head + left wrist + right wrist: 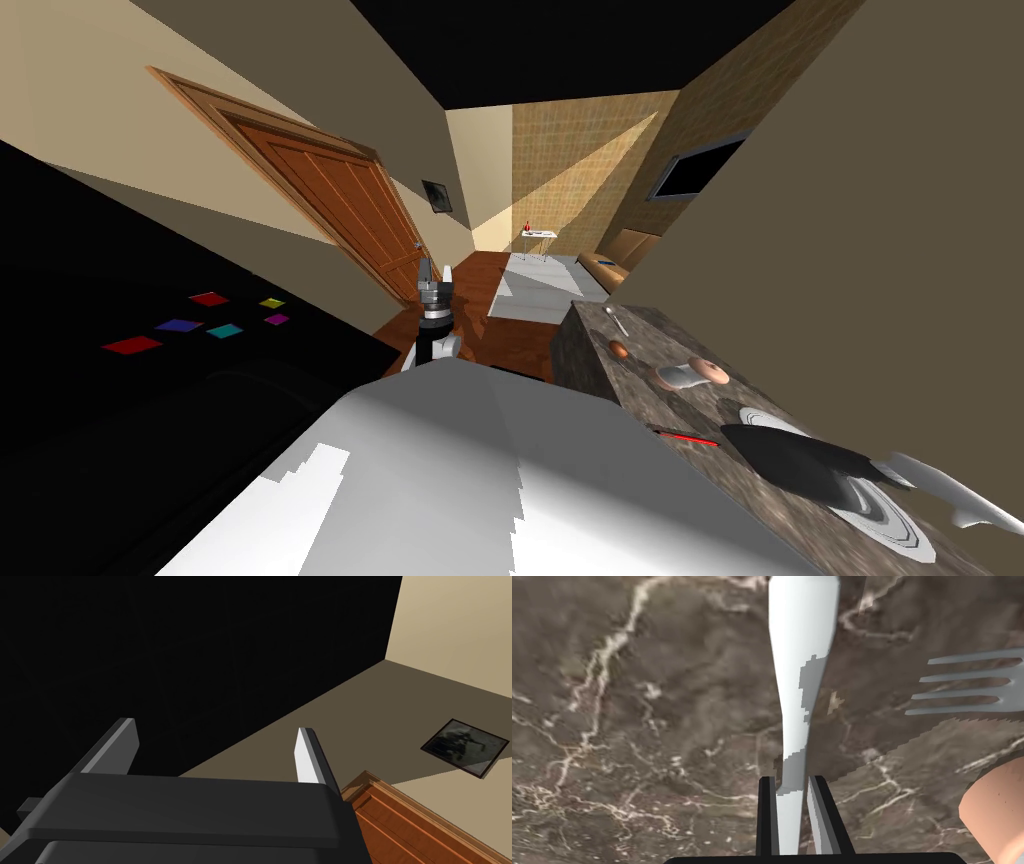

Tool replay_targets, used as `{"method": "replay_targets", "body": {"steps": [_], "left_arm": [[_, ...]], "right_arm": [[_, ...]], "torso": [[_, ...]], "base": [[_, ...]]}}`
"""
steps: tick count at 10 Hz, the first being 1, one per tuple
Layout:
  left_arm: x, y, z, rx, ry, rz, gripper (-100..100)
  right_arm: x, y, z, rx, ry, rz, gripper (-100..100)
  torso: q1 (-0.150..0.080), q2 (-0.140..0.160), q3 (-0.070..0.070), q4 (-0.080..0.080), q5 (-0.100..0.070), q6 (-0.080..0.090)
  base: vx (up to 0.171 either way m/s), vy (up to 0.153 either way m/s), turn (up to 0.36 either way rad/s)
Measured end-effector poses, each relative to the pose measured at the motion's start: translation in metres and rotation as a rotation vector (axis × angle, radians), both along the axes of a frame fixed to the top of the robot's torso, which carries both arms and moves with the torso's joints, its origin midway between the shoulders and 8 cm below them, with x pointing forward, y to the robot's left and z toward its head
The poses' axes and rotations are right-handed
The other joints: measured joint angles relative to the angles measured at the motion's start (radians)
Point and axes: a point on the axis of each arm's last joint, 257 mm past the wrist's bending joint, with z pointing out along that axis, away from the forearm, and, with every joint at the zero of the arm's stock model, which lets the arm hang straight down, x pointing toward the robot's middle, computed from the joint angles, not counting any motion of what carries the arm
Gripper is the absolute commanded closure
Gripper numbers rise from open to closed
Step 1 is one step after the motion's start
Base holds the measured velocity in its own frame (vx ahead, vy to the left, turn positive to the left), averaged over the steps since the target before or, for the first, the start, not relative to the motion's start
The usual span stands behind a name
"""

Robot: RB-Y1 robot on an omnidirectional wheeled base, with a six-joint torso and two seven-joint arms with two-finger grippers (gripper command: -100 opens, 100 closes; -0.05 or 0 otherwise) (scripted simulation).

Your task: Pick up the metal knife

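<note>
Clearly, the right gripper (pixel 792 778) has the knife (pixel 799 651): its two thin fingers are drawn in close and press either side of the narrow end of the plain white piece, with no gap left between pad and knife. The rest of the knife runs straight out from the fingertips and widens toward its far end, over the brown veined marble countertop (pixel 637 726). A darker patch sits on the stone beside it, offset to one side, which I read as its shadow; whether the knife is off the stone or resting on it I cannot tell.

A grey fork (pixel 972 683) lies near the knife's far half with its tines pointing toward it, and a terracotta-coloured rounded object (pixel 994 811) sits beside the gripper on that same side.

The left gripper (pixel 216 726) is raised in front of the chest, away from the counter, fingers spread wide with nothing between them.

The main risk is the hold itself. The grip is near one end, so most of the length hangs beyond the fingers; a quick lift or wrist turn could let the knife pivot or slide out. If it swings, the wide end would likely strike the fork.
</note>
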Motion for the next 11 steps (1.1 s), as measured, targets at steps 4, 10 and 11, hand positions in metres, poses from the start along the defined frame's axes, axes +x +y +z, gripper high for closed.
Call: {"method": "replay_targets", "body": {"steps": [4, 10, 11], "left_arm": [[0.000, 0.000, 0.000, 0.000, 0.000, 0.000, 0], [0.000, 0.000, 0.000, 0.000, 0.000, 0.000, 0], [0.000, 0.000, 0.000, 0.000, 0.000, 0.000, 0]], "right_arm": [[0.000, 0.000, 0.000, 0.000, 0.001, 0.000, 100], [-0.030, -0.006, 0.016, 0.001, 0.007, 0.116, 100], [-0.031, -0.005, 0.017, 0.002, 0.007, 0.121, 0]], "torso": [[-0.003, 0.000, 0.000, 0.000, -0.001, 0.000], [-0.003, -0.013, -0.007, -0.003, -0.001, 0.000], [-0.003, -0.008, -0.005, -0.001, -0.001, -0.002]], "base": [[0.023, -0.005, -0.058], [0.174, -0.013, -0.211], [0.015, 0.002, 0.013]]}}
